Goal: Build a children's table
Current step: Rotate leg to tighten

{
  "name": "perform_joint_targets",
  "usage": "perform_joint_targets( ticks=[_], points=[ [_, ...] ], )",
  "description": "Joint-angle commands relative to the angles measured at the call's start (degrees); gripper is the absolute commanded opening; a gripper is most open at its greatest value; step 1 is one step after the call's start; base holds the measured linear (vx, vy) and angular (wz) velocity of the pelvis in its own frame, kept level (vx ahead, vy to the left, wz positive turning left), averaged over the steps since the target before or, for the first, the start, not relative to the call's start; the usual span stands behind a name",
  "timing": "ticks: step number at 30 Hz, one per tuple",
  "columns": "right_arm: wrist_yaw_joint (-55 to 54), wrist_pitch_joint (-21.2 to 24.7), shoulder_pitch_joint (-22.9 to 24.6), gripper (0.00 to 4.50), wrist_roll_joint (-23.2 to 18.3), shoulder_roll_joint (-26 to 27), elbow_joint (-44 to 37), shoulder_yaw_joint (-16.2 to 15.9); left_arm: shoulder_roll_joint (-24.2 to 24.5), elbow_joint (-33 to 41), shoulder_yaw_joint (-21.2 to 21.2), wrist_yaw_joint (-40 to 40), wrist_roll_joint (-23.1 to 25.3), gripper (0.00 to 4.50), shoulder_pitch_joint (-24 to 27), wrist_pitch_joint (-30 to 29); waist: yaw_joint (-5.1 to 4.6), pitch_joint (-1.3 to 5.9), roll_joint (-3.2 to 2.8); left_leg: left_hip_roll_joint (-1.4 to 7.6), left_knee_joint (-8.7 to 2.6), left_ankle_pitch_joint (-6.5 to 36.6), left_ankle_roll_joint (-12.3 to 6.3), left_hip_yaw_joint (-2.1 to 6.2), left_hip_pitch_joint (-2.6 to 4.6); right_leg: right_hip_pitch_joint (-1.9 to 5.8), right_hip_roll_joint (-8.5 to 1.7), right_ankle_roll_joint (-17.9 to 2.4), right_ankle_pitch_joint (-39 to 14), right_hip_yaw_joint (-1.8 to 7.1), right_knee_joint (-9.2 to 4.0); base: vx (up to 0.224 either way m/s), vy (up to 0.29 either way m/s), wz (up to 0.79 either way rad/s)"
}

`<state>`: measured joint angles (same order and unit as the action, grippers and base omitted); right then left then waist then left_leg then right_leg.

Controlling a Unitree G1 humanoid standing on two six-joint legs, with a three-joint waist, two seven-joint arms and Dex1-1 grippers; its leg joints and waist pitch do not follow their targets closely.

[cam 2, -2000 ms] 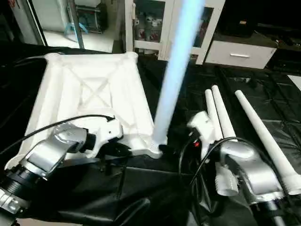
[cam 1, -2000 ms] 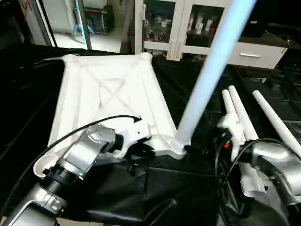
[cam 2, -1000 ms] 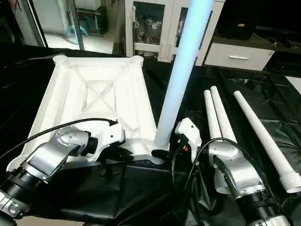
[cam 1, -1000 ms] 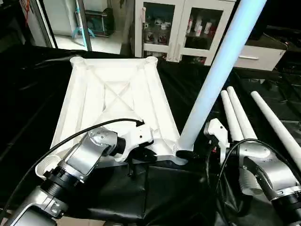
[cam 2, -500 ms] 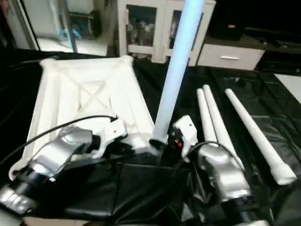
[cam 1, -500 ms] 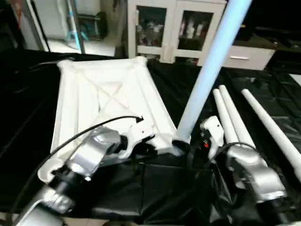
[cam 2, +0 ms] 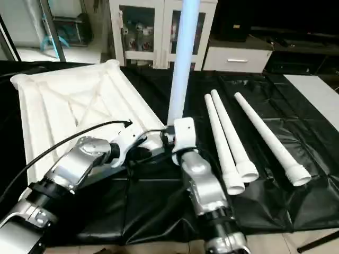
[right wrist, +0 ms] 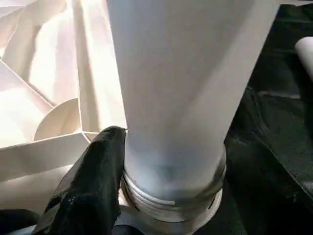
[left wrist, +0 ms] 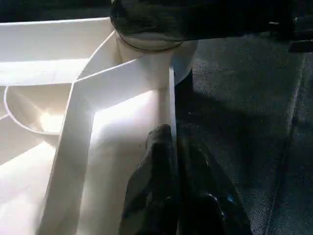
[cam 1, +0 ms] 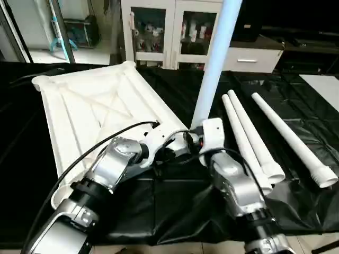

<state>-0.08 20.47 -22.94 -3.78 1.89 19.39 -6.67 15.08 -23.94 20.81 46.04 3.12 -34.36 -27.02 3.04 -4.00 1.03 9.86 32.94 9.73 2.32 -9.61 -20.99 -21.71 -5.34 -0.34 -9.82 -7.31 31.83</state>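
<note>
Table top [cam 1: 90,111] lies underside up on the black-draped counter [cam 1: 175,206]. One leg [cam 1: 214,58] stands in its near corner socket, threads still showing at the base; judged partly screwed. Three legs [cam 1: 249,132] lie loose beside the top, unfitted. Right gripper [right wrist: 146,196] clasps the standing leg's base. Left gripper [left wrist: 171,142], pressed together, pinches the top's rim beside that socket.

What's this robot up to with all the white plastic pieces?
It is building a children's table. The tabletop lies upside down on black sheeting. One leg stands upright in a corner socket, with the right gripper around its base. The left gripper pinches the top's edge rib nearby. Three more legs lie to the right.
</note>
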Motion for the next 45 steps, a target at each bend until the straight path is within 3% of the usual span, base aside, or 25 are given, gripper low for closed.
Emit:
perform_joint_targets(
  ticks=[1,2,3,4,5,6,7,8,9,10,11,13,15,17,19,22,24,25,26,31,36,39,41,43,45],
  points=[
    [-2.04,0.93,0.92,2.67,1.26,-1.29,3.64,3.56,-0.51,2.06,0.04,2.25,-1.28,0.00,-0.72,1.97,0.20,2.62,-1.54,4.95,-9.44,47.87,7.35,1.80,0.41,2.40,-2.14,-3.13,-29.60,2.21,-0.42,0.000,0.000,0.00],
    [-0.19,0.13,0.83,2.67,0.13,-1.09,3.18,3.60,-0.35,2.08,0.29,2.83,-1.38,0.00,-0.57,2.32,1.23,2.61,-1.69,4.82,-10.88,48.70,7.75,0.04,0.25,1.95,-1.23,-4.50,-26.63,2.77,1.90,0.000,0.000,0.00],
    [1.09,-0.58,0.84,2.67,-0.32,-1.19,2.36,3.40,-0.15,2.26,0.56,3.32,-1.40,0.00,-0.44,2.23,1.05,2.53,-0.62,4.31,-10.75,47.47,7.07,-0.69,0.62,1.34,-0.91,-4.06,-28.45,3.11,1.22,0.000,0.000,0.00],
    [2.10,-1.00,0.82,2.67,-0.44,-1.49,1.67,3.10,-0.04,2.38,0.71,3.53,-1.35,0.00,-0.40,2.23,1.39,2.62,-0.03,3.11,-8.04,44.13,6.85,-0.81,2.54,-0.62,-2.07,-3.37,-34.91,3.71,-1.84,-0.028,-0.064,0.14],
    [4.13,-1.43,0.93,2.67,-0.45,-2.57,-0.68,2.21,0.16,2.63,0.84,4.01,-1.37,0.00,-0.28,2.29,1.72,2.85,2.04,0.51,2.11,19.58,1.09,0.51,4.59,-2.64,-9.52,-0.09,-52.87,6.22,-9.32,0.062,-0.026,-0.26],
    [4.30,-1.41,0.99,2.67,-0.42,-2.79,-1.18,2.14,0.21,2.68,0.86,4.16,-1.39,0.00,-0.25,2.31,2.27,2.67,1.15,1.15,0.58,13.19,-0.24,1.48,1.06,1.42,-10.30,-0.03,-50.94,6.47,-7.57,0.062,-0.026,-0.26],
    [4.91,-1.09,1.19,3.02,-0.70,-3.37,-2.50,2.18,0.39,2.77,0.97,4.60,-1.44,0.00,-0.18,2.49,3.21,3.70,-0.42,2.83,-3.45,10.05,0.97,2.09,-0.45,2.82,-6.72,-0.31,-39.45,4.41,-5.16,0.091,0.032,-0.36],
    [5.93,-0.53,1.41,3.37,-1.39,-3.93,-3.72,2.41,0.64,2.89,1.16,5.02,-1.40,0.00,-0.09,2.74,2.80,3.96,-0.89,3.58,-4.05,12.56,2.08,2.15,0.66,1.61,-4.91,-1.36,-31.34,3.77,-4.17,0.000,0.000,0.00],
    [6.79,0.09,1.59,3.39,-2.18,-4.47,-4.84,2.64,0.89,2.97,1.36,5.41,-1.35,0.00,-0.03,3.02,2.16,3.90,-1.45,4.07,-4.62,18.65,4.12,2.35,1.49,1.01,-3.66,-4.45,-19.01,3.78,-2.85,0.000,0.000,0.00],
    [8.93,1.05,2.08,3.46,-3.15,-6.00,-6.90,2.68,1.31,3.23,1.65,6.04,-1.30,0.00,0.09,3.27,1.63,3.73,-1.00,3.81,-4.97,23.48,4.76,2.12,1.80,1.00,-3.17,-7.07,-14.79,3.98,-2.42,0.000,0.000,0.00],
    [11.43,2.31,2.61,3.46,-4.58,-7.40,-8.84,2.83,1.66,3.42,1.82,6.68,-1.38,0.00,0.18,3.49,1.90,3.56,-0.64,3.33,-4.70,26.83,4.23,1.63,2.54,0.61,-3.36,-7.62,-18.05,4.18,-3.04,0.000,0.000,0.00],
    [16.58,3.85,3.80,3.70,-7.00,-10.24,-11.91,3.11,2.30,3.74,1.94,7.85,-1.72,0.00,0.44,3.61,2.28,3.34,-0.88,2.72,-3.95,28.40,3.04,0.75,3.58,-0.63,-3.79,-7.36,-25.09,4.76,-4.26,0.009,-0.009,0.12],
    [22.56,3.91,4.90,3.81,-8.45,-13.75,-14.17,2.43,2.76,3.82,2.15,8.76,-1.73,0.00,0.59,3.69,2.49,3.55,-0.72,2.85,-4.04,25.84,1.97,0.74,2.95,0.10,-3.99,-6.34,-27.08,4.97,-4.35,0.000,0.000,0.00],
    [27.99,3.74,5.73,3.92,-9.81,-17.15,-15.64,2.13,3.10,3.97,2.56,9.66,-1.60,0.00,0.72,3.79,2.77,3.78,-0.85,3.24,-4.38,21.84,1.70,0.90,1.85,0.78,-3.94,-6.66,-22.75,5.08,-3.53,0.000,0.000,0.00],
    [30.03,3.34,5.97,4.23,-10.05,-18.59,-15.92,1.97,3.22,4.16,2.74,10.04,-1.62,0.00,0.76,3.73,2.96,3.96,-0.73,3.37,-4.33,20.38,1.48,0.86,1.66,0.97,-3.92,-7.76,-19.97,5.13,-3.11,0.000,0.000,0.00],
    [42.83,2.61,7.69,4.24,-11.79,-26.78,-16.78,-0.61,4.61,6.10,3.99,13.94,-2.37,0.00,1.33,4.01,3.39,4.13,-0.64,3.24,-3.90,18.85,0.61,0.55,1.72,1.15,-4.01,-9.18,-19.27,5.14,-3.07,0.000,0.000,0.00],
    [46.74,2.41,8.42,4.24,-12.26,-28.96,-16.99,-1.58,5.53,7.43,4.69,16.62,-3.14,0.00,1.88,3.71,3.80,4.21,-0.79,3.37,-3.76,17.10,-0.18,0.37,1.71,1.14,-4.09,-10.04,-17.36,5.33,-2.88,0.000,0.000,0.00],
    [46.87,2.39,8.44,4.24,-12.27,-29.03,-17.00,-1.62,5.57,7.48,4.72,16.72,-3.17,0.00,1.90,3.71,3.70,4.31,-0.57,3.33,-3.73,15.35,-0.70,0.43,1.16,1.59,-4.01,-10.69,-15.61,5.22,-2.58,0.000,0.000,0.00],
    [49.01,1.93,9.00,4.24,-12.25,-30.28,-17.08,-2.27,6.36,8.52,5.37,18.59,-3.65,0.00,2.45,3.49,3.81,4.41,-0.99,3.30,-3.66,13.99,-1.07,0.46,1.02,1.63,-4.00,-11.18,-14.36,5.12,-2.37,0.000,0.000,0.00],
    [51.72,-0.07,8.43,4.24,-12.00,-31.02,-14.83,-2.34,7.57,10.08,6.80,20.91,-3.52,0.00,3.04,2.59,3.81,4.49,-1.06,3.52,-3.60,13.50,-1.41,0.51,1.01,1.60,-3.84,-12.35,-13.76,4.98,-2.12,0.000,0.000,0.00],
    [52.67,-1.00,7.76,4.24,-12.85,-30.07,-13.96,-2.10,8.19,11.23,6.97,21.23,-3.58,0.00,3.55,2.25,3.82,4.44,-1.12,3.53,-3.68,16.36,-0.32,0.51,1.31,1.37,-3.91,-11.67,-17.02,4.97,-2.56,0.000,0.000,0.00],
    [52.91,-1.78,7.40,4.24,-12.29,-29.50,-12.98,-2.44,8.33,11.24,6.76,21.18,-3.55,0.00,3.49,2.29,3.93,4.43,-1.37,3.52,-3.66,16.12,-0.20,0.55,1.26,1.32,-3.94,-11.28,-17.54,4.97,-2.58,0.000,0.000,0.00],
    [52.93,-2.26,7.30,4.24,-11.92,-29.41,-12.50,-2.75,8.32,10.92,6.68,21.14,-3.53,0.00,3.29,2.35,3.82,4.52,-1.23,3.47,-3.66,15.79,-0.12,0.63,1.00,1.52,-3.95,-10.91,-17.62,4.88,-2.56,0.000,0.000,0.00],
    [53.49,-2.35,7.44,3.88,-12.03,-29.42,-12.45,-2.85,8.32,10.88,6.72,21.08,-3.41,0.00,3.24,2.35,3.79,4.53,-1.10,3.45,-3.65,15.66,-0.21,0.69,0.84,1.61,-3.98,-10.82,-17.68,4.84,-2.50,0.000,0.000,0.00],
    [53.85,-2.51,7.49,3.85,-12.15,-29.36,-12.28,-2.86,8.42,11.05,6.79,21.09,-3.38,0.00,3.26,2.23,3.79,4.59,-1.19,3.46,-3.61,15.16,-0.37,0.71,0.78,1.62,-4.00,-10.84,-17.22,4.85,-2.41,0.000,0.000,0.00]
  ],
)
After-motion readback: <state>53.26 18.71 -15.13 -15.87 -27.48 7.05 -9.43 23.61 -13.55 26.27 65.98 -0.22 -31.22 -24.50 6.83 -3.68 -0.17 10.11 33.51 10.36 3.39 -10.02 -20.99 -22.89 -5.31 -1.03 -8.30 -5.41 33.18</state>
